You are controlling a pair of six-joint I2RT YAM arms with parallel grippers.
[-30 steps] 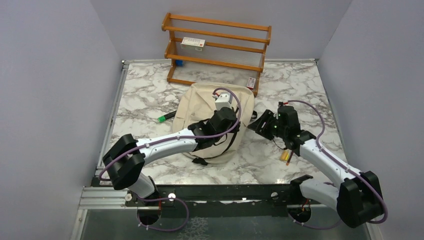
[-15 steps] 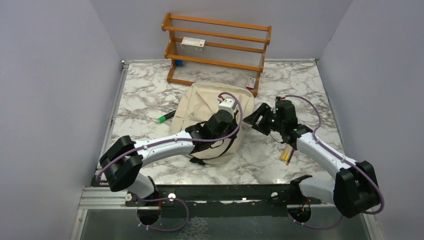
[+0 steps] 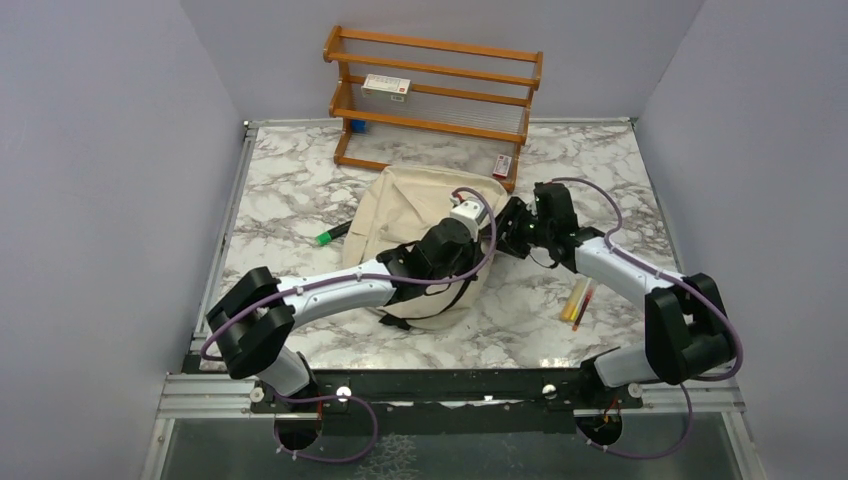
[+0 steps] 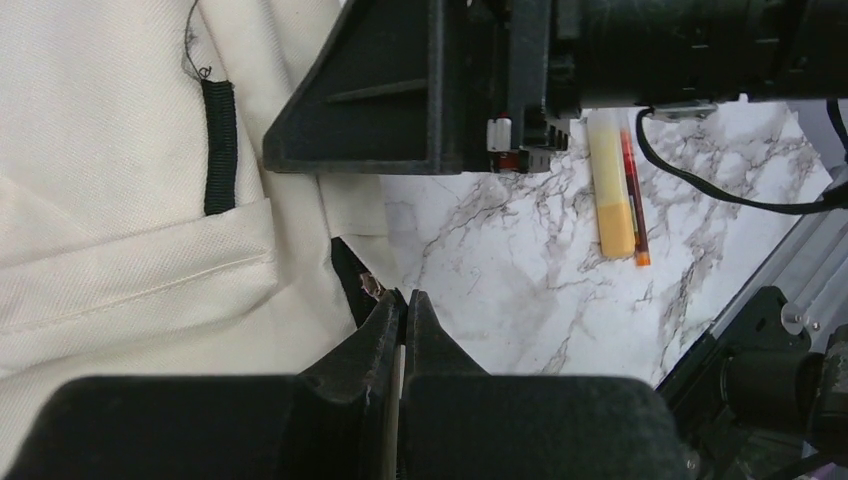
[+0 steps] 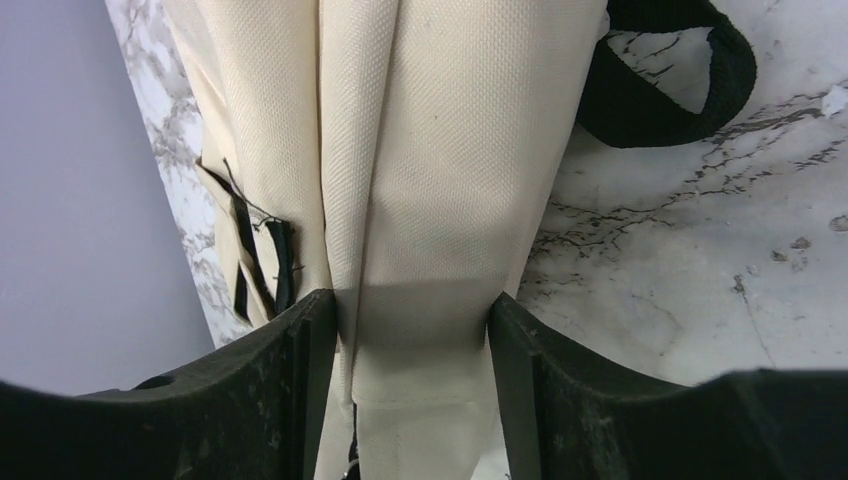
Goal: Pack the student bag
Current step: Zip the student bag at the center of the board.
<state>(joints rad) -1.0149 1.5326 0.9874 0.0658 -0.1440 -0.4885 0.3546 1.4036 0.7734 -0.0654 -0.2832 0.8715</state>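
The student bag (image 3: 410, 215), a cream fabric backpack with black straps (image 3: 432, 292), lies mid-table. My left gripper (image 3: 487, 222) reaches across it to its right edge. In the left wrist view its jaws (image 4: 405, 300) are pinched together at the bag's dark-lined rim (image 4: 345, 280), beside a small zipper pull (image 4: 370, 287). My right gripper (image 3: 510, 226) meets the bag's right side from the other way. It is open (image 5: 410, 300), and a fold of the cream fabric (image 5: 430, 200) fills the space between its fingers. A black loop (image 5: 680, 90) of the bag lies on the marble.
A yellow highlighter and a red pen (image 3: 577, 300) lie on the marble right of the bag. A green-capped marker (image 3: 330, 236) lies at its left. The wooden rack (image 3: 435, 100) at the back holds a small box (image 3: 387, 86). Grey walls close in on three sides.
The right gripper has swung left and away from me, onto the bag's right edge, uncovering the pens. The left gripper has slid right along the bag while staying shut.
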